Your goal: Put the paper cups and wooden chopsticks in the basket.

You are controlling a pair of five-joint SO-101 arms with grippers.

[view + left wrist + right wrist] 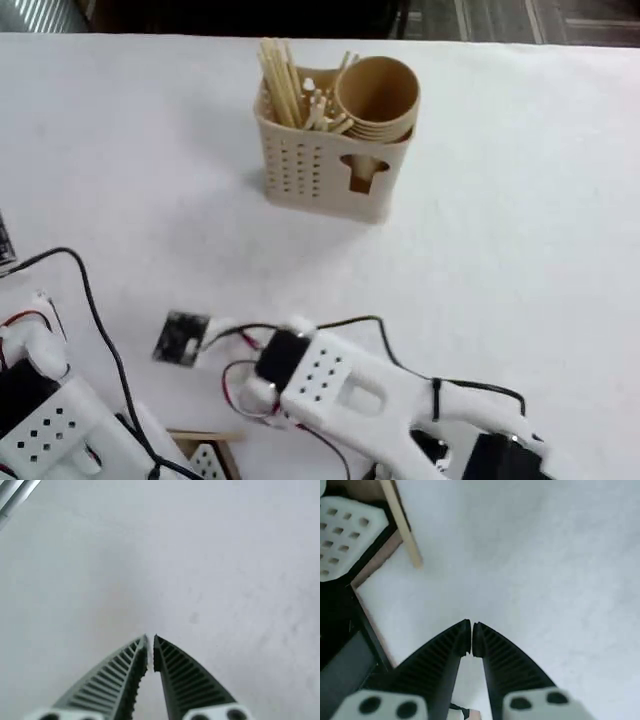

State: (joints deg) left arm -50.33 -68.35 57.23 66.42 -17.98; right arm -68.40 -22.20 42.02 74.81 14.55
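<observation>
Left wrist view: the left gripper [150,640] has its jaws pressed together, tips all but touching, holding nothing above the white desk [210,555]. Right wrist view: the right gripper [471,626] is pinched closed in the same way and holds nothing, with one wooden strip [400,522] beside a white perforated arm part [345,530]. In the high view, one basket [310,170] stands well apart from both arms. It holds a bundle of wooden chopsticks [280,80], too many to count, and one stack of paper cups [378,95], with roughly four rims showing.
</observation>
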